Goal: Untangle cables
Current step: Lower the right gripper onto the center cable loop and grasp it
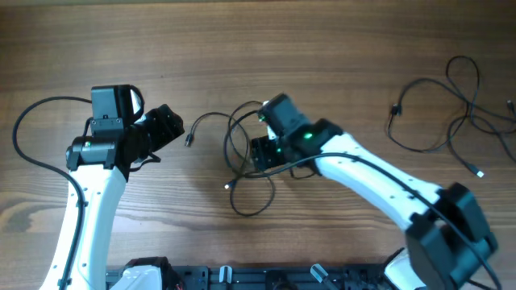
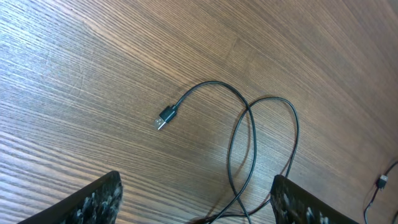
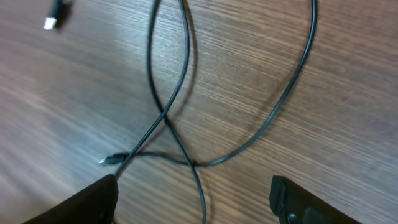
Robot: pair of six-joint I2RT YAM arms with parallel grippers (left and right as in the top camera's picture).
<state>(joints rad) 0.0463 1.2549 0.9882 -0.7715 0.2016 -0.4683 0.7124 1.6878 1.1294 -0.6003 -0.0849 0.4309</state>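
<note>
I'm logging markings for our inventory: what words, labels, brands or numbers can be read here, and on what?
None can be read. No text shows on the cables, the USB plug, the left arm, the right arm or the table. The green light on the right arm carries no characters.

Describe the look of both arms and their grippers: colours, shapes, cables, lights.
The left arm and right arm match: smooth white tubular links, boxy black joints. A thick black cable loops off the left arm; another runs along the right. A green light glows near the right wrist. The left gripper and right gripper are black, with flat speckled fingers.
</note>
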